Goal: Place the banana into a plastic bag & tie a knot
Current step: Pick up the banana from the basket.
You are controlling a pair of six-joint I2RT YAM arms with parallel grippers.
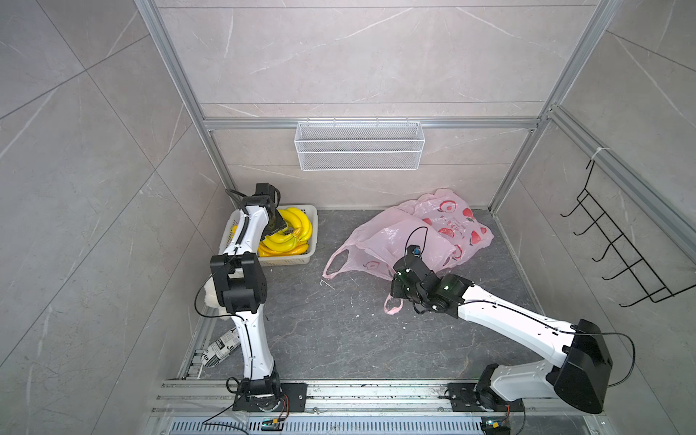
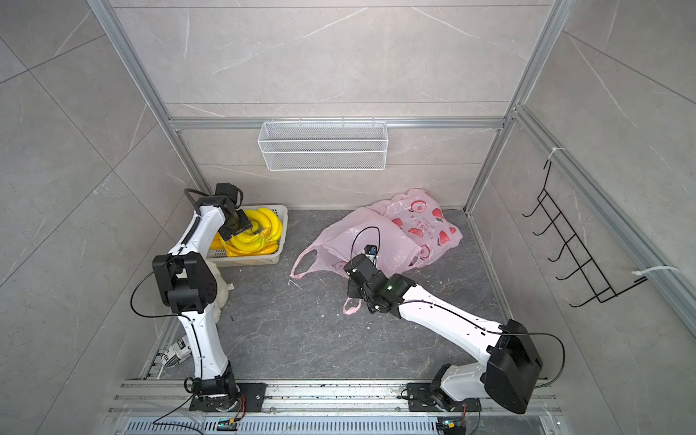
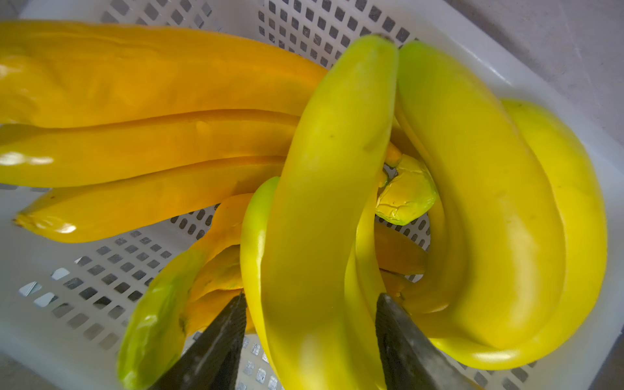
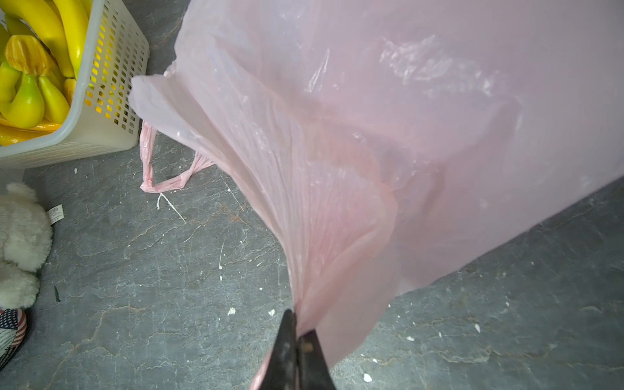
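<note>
Left gripper (image 3: 310, 296) right up in the lens, down inside the basket (image 3: 489, 64), jaws standing apart with one on each side of a banana (image 3: 320, 202) from a yellow-green bunch. Both tips sit close against the skin, but whether they are squeezing it, I can't tell. That banana lies in the basket, arched over the other fruit, and a more orange bunch (image 3: 152, 101) lies beside it in the same basket.

Over to the right gripper (image 4: 299, 324): jaws pinched tight on a gathered fold of the pink bag (image 4: 405, 135), film fanning out from the tips. In both top views the bag sprawls on the bench (image 1: 339, 331) well apart from the basket, on the side toward the right arm, with red fruit print showing on its far part. One loose handle (image 4: 152, 175) lies flat on the bench between basket and right gripper. White plush toy (image 4: 20, 229) sits near the basket, by the left arm's elbow.
</note>
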